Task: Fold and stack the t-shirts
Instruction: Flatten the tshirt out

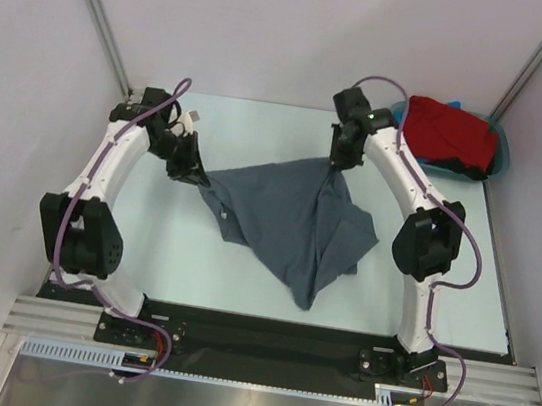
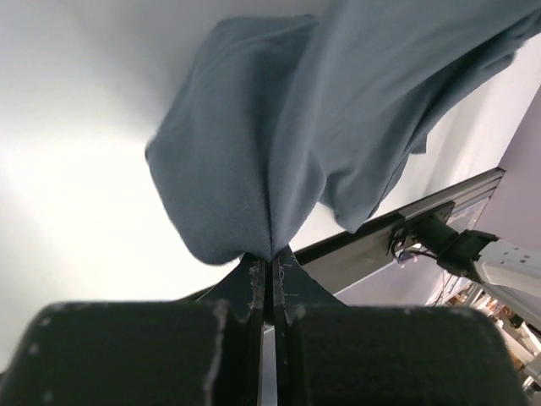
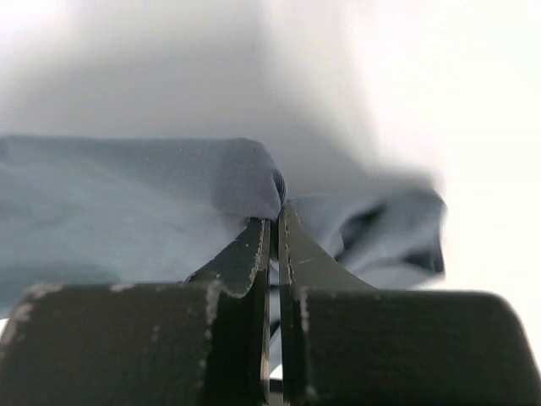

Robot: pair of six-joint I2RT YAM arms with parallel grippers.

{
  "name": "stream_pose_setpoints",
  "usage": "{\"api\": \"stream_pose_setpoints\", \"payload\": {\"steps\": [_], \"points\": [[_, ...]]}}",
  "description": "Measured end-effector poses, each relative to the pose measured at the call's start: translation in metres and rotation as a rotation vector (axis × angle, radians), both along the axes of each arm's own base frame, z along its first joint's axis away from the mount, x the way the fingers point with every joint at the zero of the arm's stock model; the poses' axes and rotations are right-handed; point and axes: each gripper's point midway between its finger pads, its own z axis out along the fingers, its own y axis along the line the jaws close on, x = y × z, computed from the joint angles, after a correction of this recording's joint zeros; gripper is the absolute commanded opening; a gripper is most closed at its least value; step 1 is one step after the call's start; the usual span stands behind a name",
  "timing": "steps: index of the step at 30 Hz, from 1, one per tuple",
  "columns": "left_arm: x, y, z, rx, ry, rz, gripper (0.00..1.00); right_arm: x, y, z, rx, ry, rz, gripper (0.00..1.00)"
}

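A slate-grey t-shirt [image 1: 289,221] lies crumpled in the middle of the table, pulled up at two points. My left gripper [image 1: 195,170] is shut on its left edge; in the left wrist view the cloth [image 2: 254,161] hangs from the pinched fingertips of that gripper [image 2: 272,255]. My right gripper [image 1: 338,167] is shut on the shirt's far top edge, and the right wrist view shows a fold of grey cloth [image 3: 169,203] caught at the tips of the gripper [image 3: 276,216]. A red t-shirt [image 1: 449,135] is bunched in the tub at the back right.
The teal tub [image 1: 502,145] holding the red shirt and some dark cloth sits in the far right corner. White walls close in the table on three sides. A black rail [image 1: 262,335] runs along the near edge between the arm bases.
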Motion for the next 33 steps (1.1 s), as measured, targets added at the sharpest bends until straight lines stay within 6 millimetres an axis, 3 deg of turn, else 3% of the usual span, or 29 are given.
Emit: {"api": "stream_pose_setpoints", "payload": {"steps": [4, 7, 12, 15, 18, 21, 23, 26, 29, 31, 33], "points": [[0.031, -0.006, 0.0, -0.029, -0.023, 0.002, 0.0, 0.033, -0.024, 0.033, -0.033, -0.106, -0.085, 0.0], [0.054, -0.01, -0.002, -0.038, -0.044, -0.004, 0.0, 0.047, -0.04, 0.033, -0.071, -0.124, -0.132, 0.0], [0.081, -0.02, -0.002, -0.052, -0.082, -0.014, 0.0, 0.052, -0.055, 0.028, -0.113, -0.116, -0.155, 0.0], [0.09, -0.03, 0.011, -0.073, -0.125, -0.029, 0.0, 0.046, -0.056, 0.041, -0.119, -0.135, -0.152, 0.0], [0.093, -0.04, 0.026, -0.091, -0.168, -0.05, 0.0, 0.021, -0.056, 0.056, -0.111, -0.127, -0.132, 0.0], [0.082, -0.048, 0.036, -0.101, -0.18, -0.064, 0.0, -0.025, -0.047, 0.081, -0.072, -0.117, -0.081, 0.0], [0.066, -0.051, 0.04, -0.107, -0.169, -0.067, 0.0, -0.06, -0.035, 0.099, -0.034, -0.109, -0.025, 0.0], [0.025, -0.054, 0.042, -0.119, -0.13, -0.068, 0.01, -0.105, -0.013, 0.115, 0.031, -0.083, 0.074, 0.0], [-0.015, -0.055, 0.043, -0.125, -0.089, -0.068, 0.02, -0.147, 0.009, 0.11, 0.079, -0.012, 0.171, 0.0], [-0.04, -0.057, 0.041, -0.127, -0.062, -0.072, 0.08, -0.174, 0.018, 0.092, 0.089, 0.073, 0.22, 0.0], [-0.064, -0.059, 0.035, -0.129, -0.025, -0.079, 0.06, -0.198, 0.018, 0.067, 0.078, 0.171, 0.235, 0.0]]}}
